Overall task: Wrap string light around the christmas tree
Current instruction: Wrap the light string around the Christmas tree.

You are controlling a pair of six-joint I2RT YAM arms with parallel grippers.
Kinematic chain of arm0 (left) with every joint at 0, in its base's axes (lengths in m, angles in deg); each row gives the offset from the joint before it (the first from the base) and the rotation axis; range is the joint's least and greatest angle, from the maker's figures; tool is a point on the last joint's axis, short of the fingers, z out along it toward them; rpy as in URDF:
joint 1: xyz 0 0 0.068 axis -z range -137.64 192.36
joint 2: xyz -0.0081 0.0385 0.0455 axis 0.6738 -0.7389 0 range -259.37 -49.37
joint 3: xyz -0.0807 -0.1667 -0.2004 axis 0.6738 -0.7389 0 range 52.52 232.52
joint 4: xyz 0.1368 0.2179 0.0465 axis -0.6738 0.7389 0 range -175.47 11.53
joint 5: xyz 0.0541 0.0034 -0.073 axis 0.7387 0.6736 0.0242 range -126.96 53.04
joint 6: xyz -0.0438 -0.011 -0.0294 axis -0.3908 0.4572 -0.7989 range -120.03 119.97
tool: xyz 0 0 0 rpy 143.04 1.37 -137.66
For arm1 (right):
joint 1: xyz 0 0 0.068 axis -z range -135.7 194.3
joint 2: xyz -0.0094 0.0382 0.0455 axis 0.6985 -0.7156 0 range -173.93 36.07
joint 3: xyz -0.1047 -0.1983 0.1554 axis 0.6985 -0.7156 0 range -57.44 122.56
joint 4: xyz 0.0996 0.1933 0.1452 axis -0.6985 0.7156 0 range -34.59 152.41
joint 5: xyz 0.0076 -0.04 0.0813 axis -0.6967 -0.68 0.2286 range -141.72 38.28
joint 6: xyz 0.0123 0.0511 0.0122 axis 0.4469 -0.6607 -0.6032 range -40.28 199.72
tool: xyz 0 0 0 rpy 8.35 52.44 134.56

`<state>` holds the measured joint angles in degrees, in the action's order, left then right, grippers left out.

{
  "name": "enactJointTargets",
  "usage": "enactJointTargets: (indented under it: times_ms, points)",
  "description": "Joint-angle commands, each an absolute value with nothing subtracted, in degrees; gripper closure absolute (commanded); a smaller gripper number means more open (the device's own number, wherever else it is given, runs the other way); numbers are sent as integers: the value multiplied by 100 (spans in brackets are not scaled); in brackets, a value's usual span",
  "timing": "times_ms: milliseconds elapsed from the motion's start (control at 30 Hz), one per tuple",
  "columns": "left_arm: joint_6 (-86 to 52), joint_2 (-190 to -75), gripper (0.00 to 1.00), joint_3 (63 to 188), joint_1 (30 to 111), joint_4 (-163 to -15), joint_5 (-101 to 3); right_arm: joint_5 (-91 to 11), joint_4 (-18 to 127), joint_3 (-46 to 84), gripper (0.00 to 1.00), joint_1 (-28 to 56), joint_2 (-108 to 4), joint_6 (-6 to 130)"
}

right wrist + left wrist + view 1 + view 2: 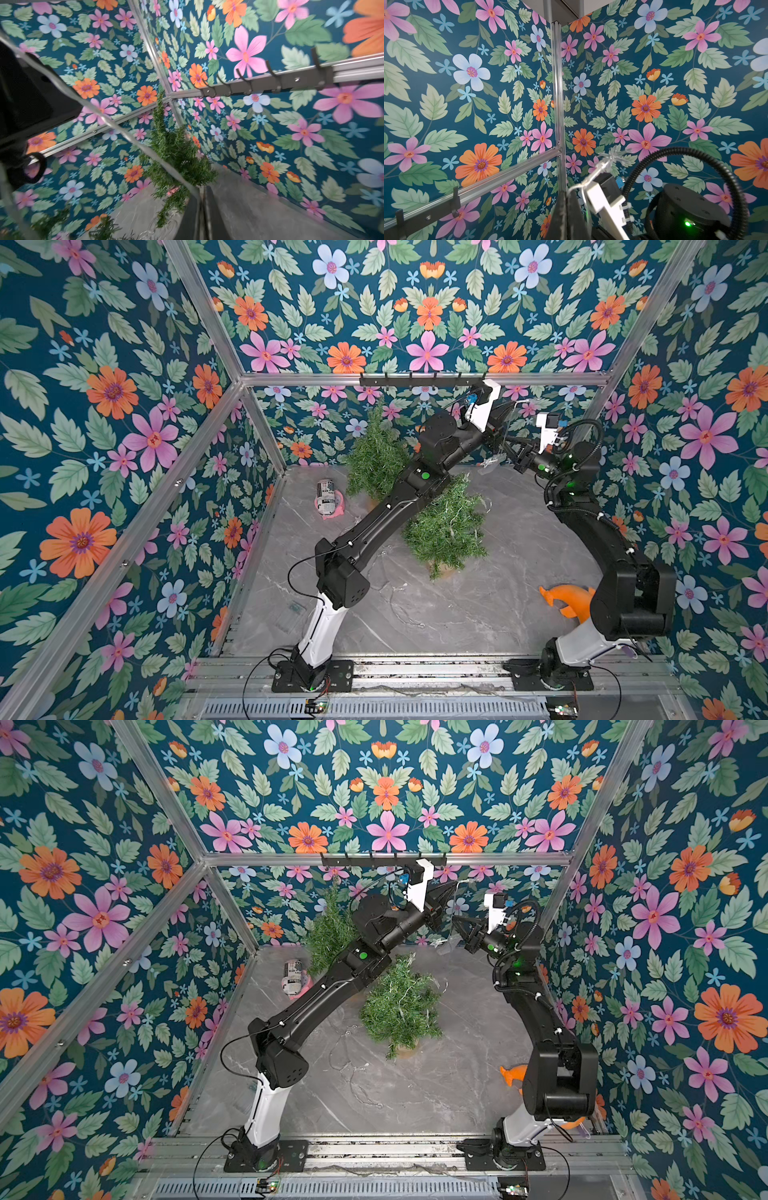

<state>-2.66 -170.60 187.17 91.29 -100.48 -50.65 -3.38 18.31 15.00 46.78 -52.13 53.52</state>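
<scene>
The christmas tree (446, 526) stands mid-table, small and green, with part of the string light (492, 460) draped over it. The thin silvery wire rises from there to both grippers, high at the back right. My left gripper (515, 406) is shut on the wire, which leaves its tip (566, 193) and runs to a clear star (614, 154). Just below and to its right, my right gripper (506, 440) is also shut on the wire, which leads away diagonally from the closed tip (201, 191). More wire (399, 605) lies loose on the table.
A second green tree (376, 452) stands at the back, left of the arms. A printed can on something pink (328, 497) lies at the left. An orange toy (569, 601) sits by the right arm's base. A dark hook rack (422, 379) runs along the back rail, just above the grippers.
</scene>
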Motion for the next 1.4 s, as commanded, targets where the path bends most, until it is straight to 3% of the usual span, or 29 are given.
enactJointTargets:
  times_ms: [0, 133, 367, 567, 767, 1167, 1367]
  points:
    - [-328, -16889, 100, 18543, 9132, -10289, -5034, -1819, 2108, 1222, 100, 4682, -4558, 5886]
    - [-446, -16773, 100, 18384, 9132, -10384, -5079, -3672, 3111, 879, 100, 4692, -3449, 6075]
    - [-633, -16241, 100, 17680, 9164, -10593, -5225, -4684, 4463, 923, 100, 4690, -1799, 6756]
    - [-278, -15690, 100, 17286, 9458, -10191, -5821, -4012, 5280, 1272, 100, 4679, -901, 6970]
    - [705, -15081, 100, 16808, 9921, -9536, -5525, -3456, 5722, 1378, 100, 4682, -347, 6899]
    - [692, -13215, 100, 14617, 10155, -10153, -5147, -1499, 5641, 1970, 100, 4686, -48, 6514]
    - [391, -12264, 100, 13680, 10197, -10358, -5146, -1150, 5340, 2221, 100, 4693, -189, 6388]
